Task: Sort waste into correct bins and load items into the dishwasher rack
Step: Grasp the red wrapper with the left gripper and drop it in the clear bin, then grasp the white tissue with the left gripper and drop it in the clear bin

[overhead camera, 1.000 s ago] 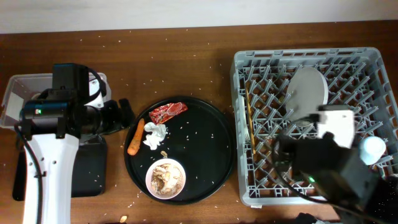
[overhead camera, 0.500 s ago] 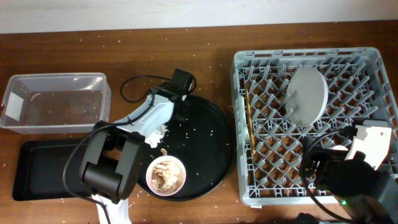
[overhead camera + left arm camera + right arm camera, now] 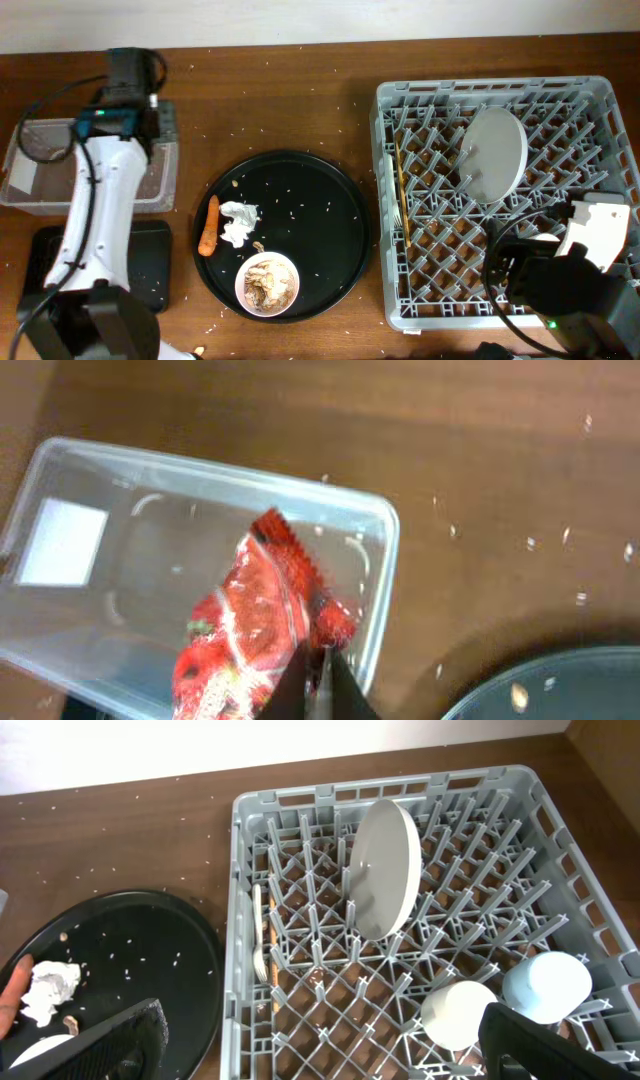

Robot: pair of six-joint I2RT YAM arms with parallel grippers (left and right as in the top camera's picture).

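The crumpled red wrapper [image 3: 262, 622] is gone from the round black tray [image 3: 320, 200], and the left arm has swung over to the clear tub [image 3: 385, 560]. Only the wrist camera shows the wrapper. It hangs above the tub, its edge pinched in the left gripper [image 3: 318, 675]. The right gripper [image 3: 325, 1042] is spread wide over the dishwasher rack [image 3: 250, 840].

On the table [image 3: 300, 90]: tub [image 3: 162, 175] far left, flat tray [image 3: 152, 265] before it, round tray [image 3: 320, 240] mid, rack [image 3: 480, 88] right. Carrot [image 3: 209, 224] (at the left rim), tissue [image 3: 236, 222] and bowl [image 3: 267, 283] lie on the round tray. Plate [image 3: 497, 153] stands in the rack; wrapper [image 3: 250, 620] above the tub.
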